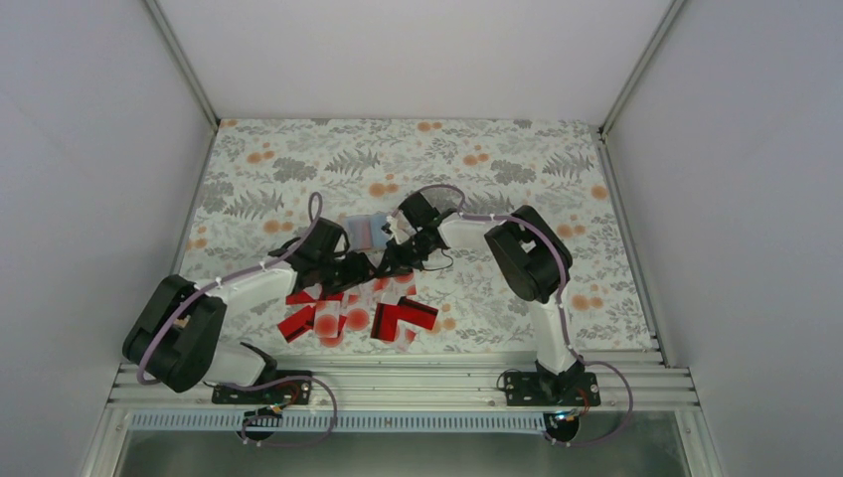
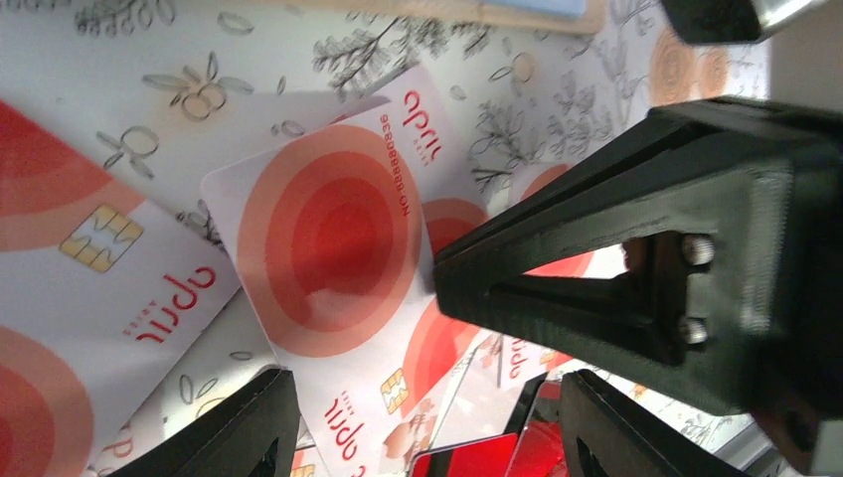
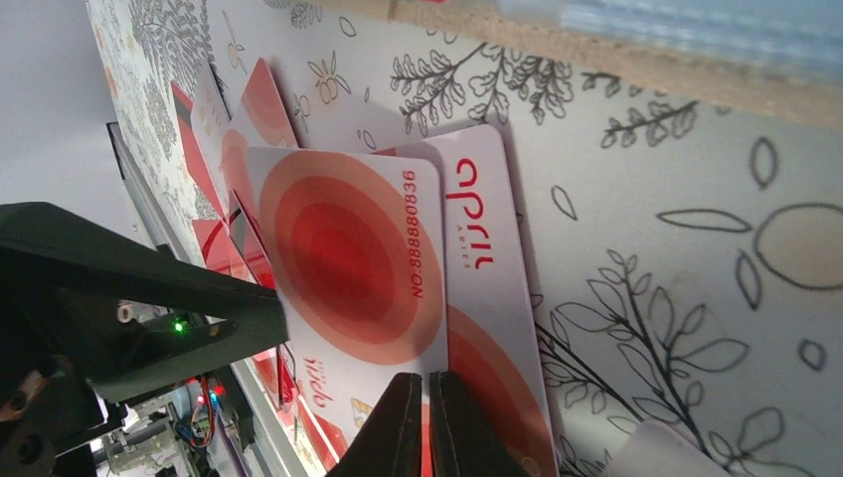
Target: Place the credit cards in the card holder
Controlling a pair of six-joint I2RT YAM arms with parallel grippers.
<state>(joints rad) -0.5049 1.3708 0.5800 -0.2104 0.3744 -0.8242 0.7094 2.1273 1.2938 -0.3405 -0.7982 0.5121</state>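
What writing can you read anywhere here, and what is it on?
"NO.888880836" – front red-dot card
"april" – card behind it, and another card
Tiny word under "april": too small to read.

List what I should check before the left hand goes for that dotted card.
1. Left hand open: ok.
2. Right hand shut, tips at the edge of the top card: ok.
3. Right hand really gripping that card: cannot tell.
4. Holder lying blue face up: ok.
5. Room between the hands: probably not ok. The right hand sits just ahead of the left fingers.
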